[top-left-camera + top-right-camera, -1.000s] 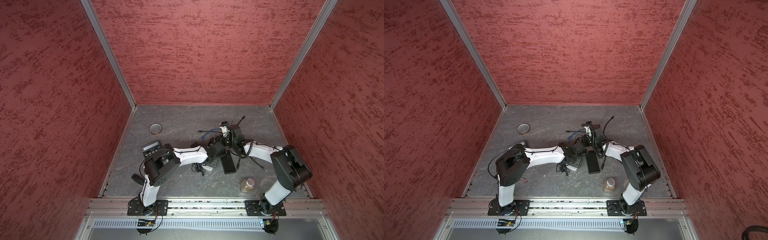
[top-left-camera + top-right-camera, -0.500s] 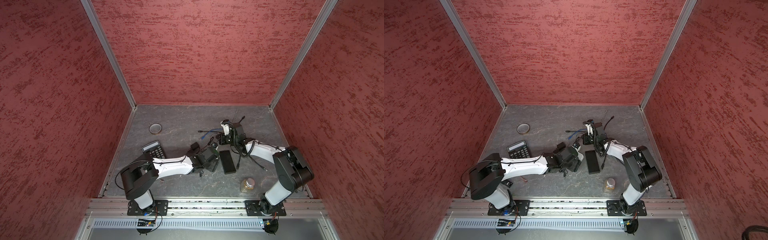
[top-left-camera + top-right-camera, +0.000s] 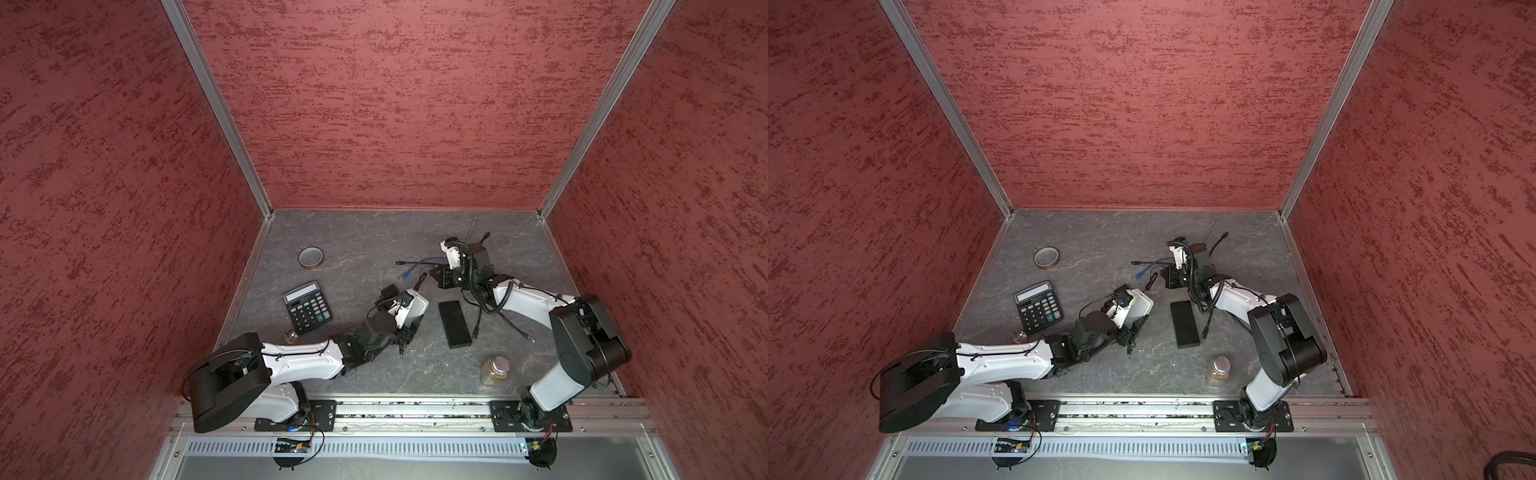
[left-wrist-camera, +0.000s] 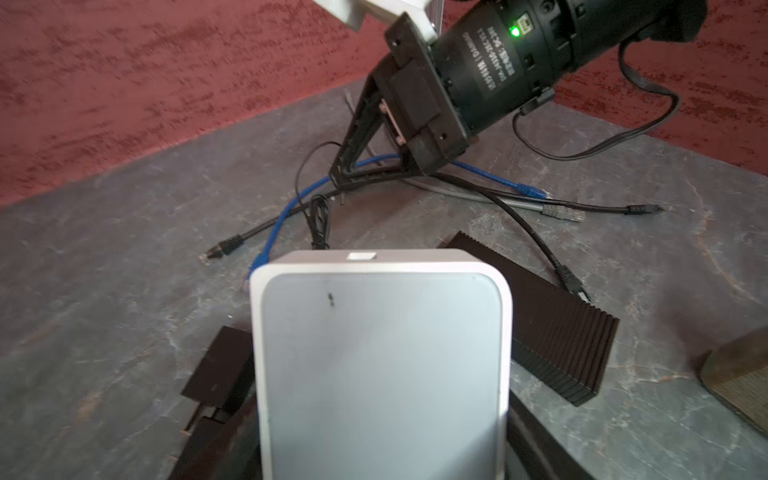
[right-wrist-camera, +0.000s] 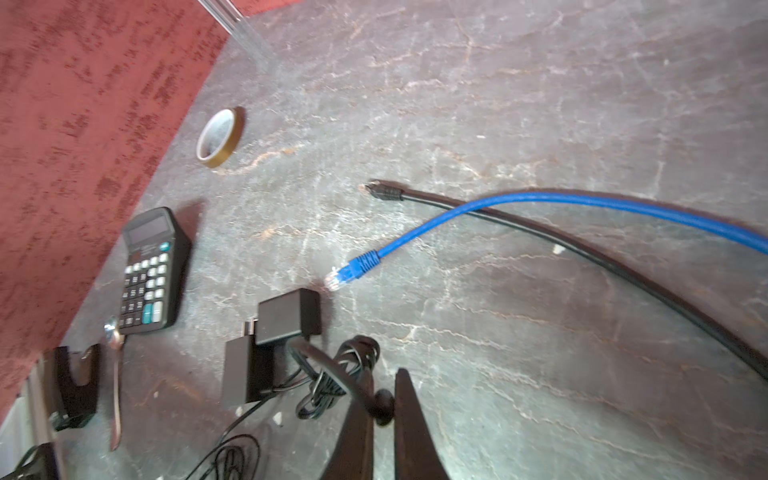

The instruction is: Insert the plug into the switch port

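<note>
– While the left gripper (image 4: 374, 374) is clamping wide around the white switch (image 3: 415, 305), where is that hanging?
– Just below mid-frame in both top views; the right gripper (image 5: 382, 390) is pinching a thin black cord (image 5: 303, 347), nearly closed.

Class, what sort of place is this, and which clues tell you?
Probably a robot test cell: two arms bolted to a front rail, red walls in metal framing enclosing a grey tabletop, and loose props such as a calculator and tape roll.
</note>
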